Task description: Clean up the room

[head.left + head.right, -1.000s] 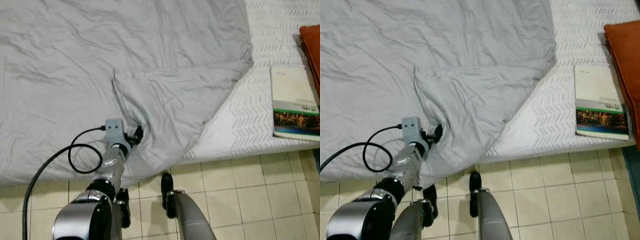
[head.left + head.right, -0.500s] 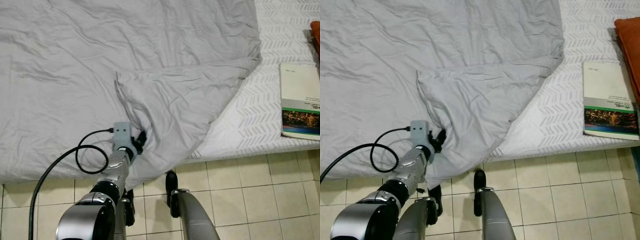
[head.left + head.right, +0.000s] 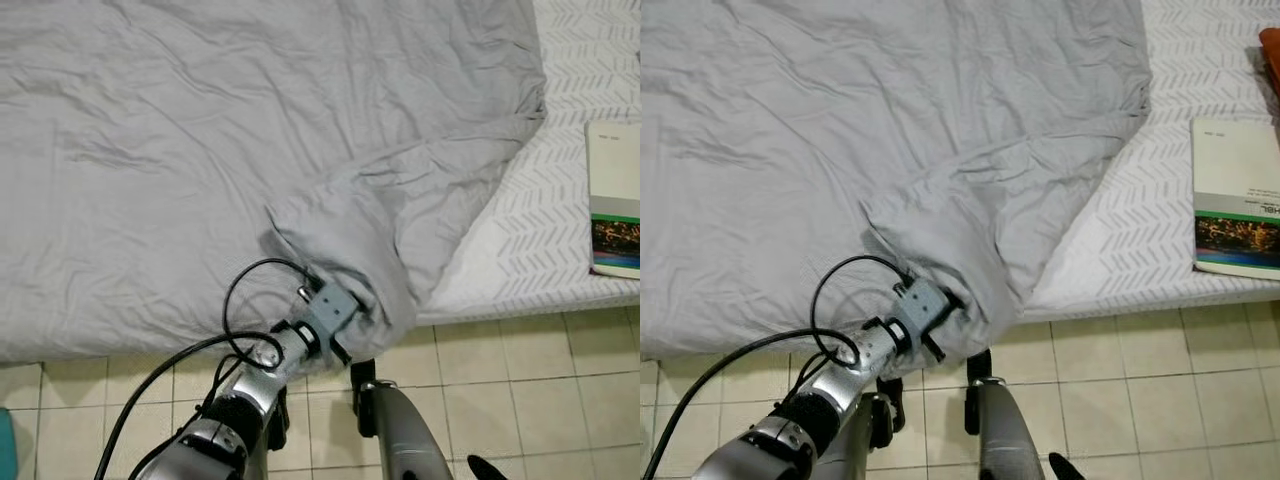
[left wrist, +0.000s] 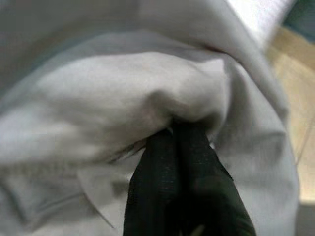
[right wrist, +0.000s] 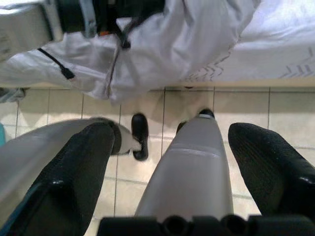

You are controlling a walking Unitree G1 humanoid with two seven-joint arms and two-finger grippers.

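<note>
A wide grey blanket (image 3: 200, 150) lies spread over the bed, with one corner folded back and bunched at the bed's near edge (image 3: 940, 230). My left gripper (image 3: 352, 322) is shut on that bunched fold, low by the edge. In the left wrist view its black fingers (image 4: 182, 187) are pressed together with grey cloth pinched between them. My right gripper (image 5: 170, 132) hangs open by my legs above the tiled floor, holding nothing.
The white patterned mattress sheet (image 3: 540, 240) is bare at the right, with a book (image 3: 615, 195) on it. An orange cushion (image 3: 1272, 45) lies at the far right. Beige floor tiles (image 3: 520, 390) run along the bed. My own legs (image 5: 197, 162) stand close to it.
My left gripper has pulled the blanket fold rightwards and towards the bed's edge, bunching it tighter. The camera has also shifted, so the book sits further right.
</note>
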